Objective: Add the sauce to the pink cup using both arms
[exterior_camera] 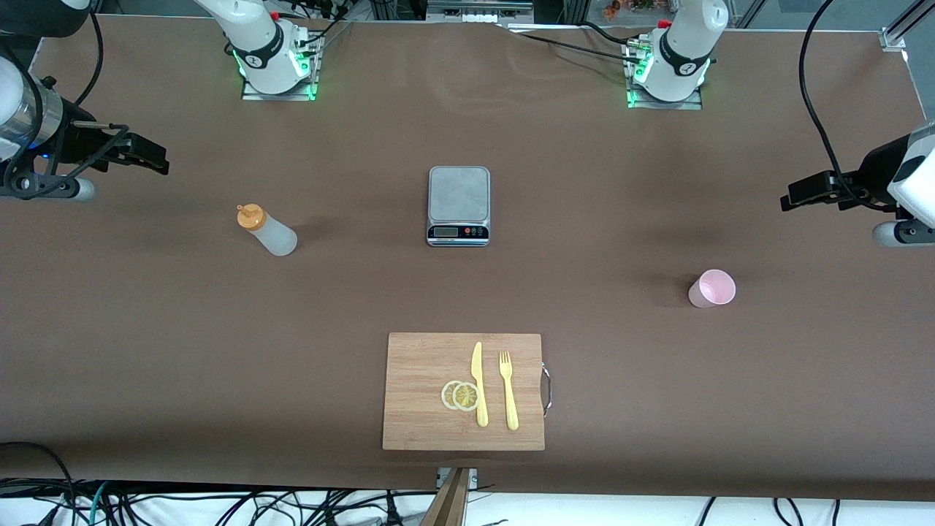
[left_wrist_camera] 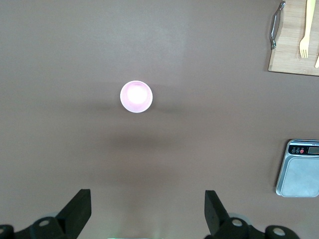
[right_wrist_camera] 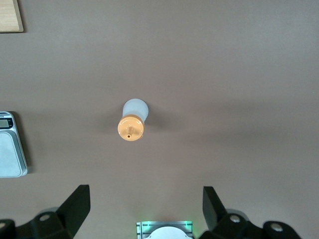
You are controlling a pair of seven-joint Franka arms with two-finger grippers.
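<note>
Table point(exterior_camera: 146, 351) in the front view is covered with brown cloth, and nothing on it is held yet. The sauce bottle point(exterior_camera: 267, 230) stands upright toward the right arm's end of the table, well apart from the pink cup point(exterior_camera: 712, 288), which stands upright toward the left arm's end. Between them are a kitchen scale point(exterior_camera: 458, 205) and, nearer to the camera, a wooden board point(exterior_camera: 420, 365) carrying a yellow knife point(exterior_camera: 478, 383), a yellow fork point(exterior_camera: 508, 389) and two lemon slices point(exterior_camera: 460, 395). The right gripper point(exterior_camera: 150, 155) hangs over the table edge at its own end, and the left gripper point(exterior_camera: 800, 193) does the same at the other end; both arms wait.

In the left wrist view the left gripper point(left_wrist_camera: 148, 209) has its fingers wide apart and empty, and the cup point(left_wrist_camera: 136, 96) is seen from above, with nothing visible inside.

In the right wrist view the right gripper point(right_wrist_camera: 146, 206) is also spread and empty, with the bottle point(right_wrist_camera: 133, 119) below it, orange cap up.

The bottle looks soft and light, so I think a firm squeeze would push sauce out too early; the middle of its body seems the best place to hold. The cup appears thin, light and smooth, and it may tip or slide, so a gentle grip on its wall is probably safer.
</note>
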